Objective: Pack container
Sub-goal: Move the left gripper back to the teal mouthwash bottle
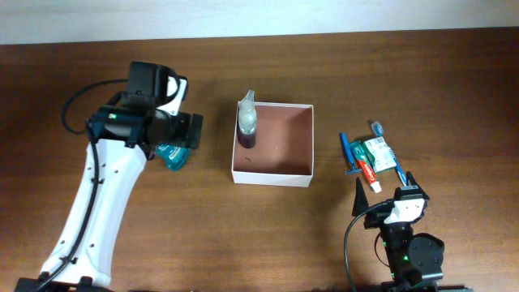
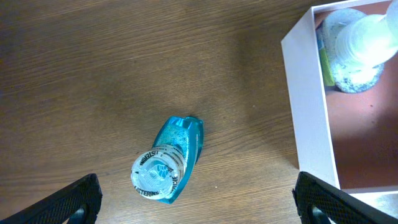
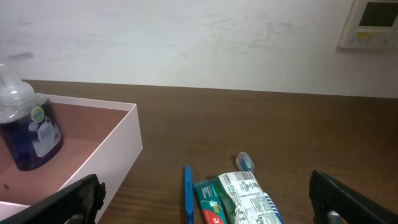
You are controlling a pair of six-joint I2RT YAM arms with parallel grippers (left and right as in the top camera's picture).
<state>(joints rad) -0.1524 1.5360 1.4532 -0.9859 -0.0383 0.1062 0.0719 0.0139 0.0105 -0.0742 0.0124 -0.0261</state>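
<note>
Left pincer (image 2: 202,202) hung wide over bottle (image 2: 168,158), cap up on bench (image 2: 93,74), left of container (image 1: 272,176). Best: straddle body below cap, drop straight, close firmly. Right pincer (image 1: 384,191) wide, idle.

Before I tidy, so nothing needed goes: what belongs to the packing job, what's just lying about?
Job: container, pump bottle inside it, teal mouthwash bottle, toothpaste, toothbrush, green-white packet, thin blue item.
Not the job: wall control panel.
</note>
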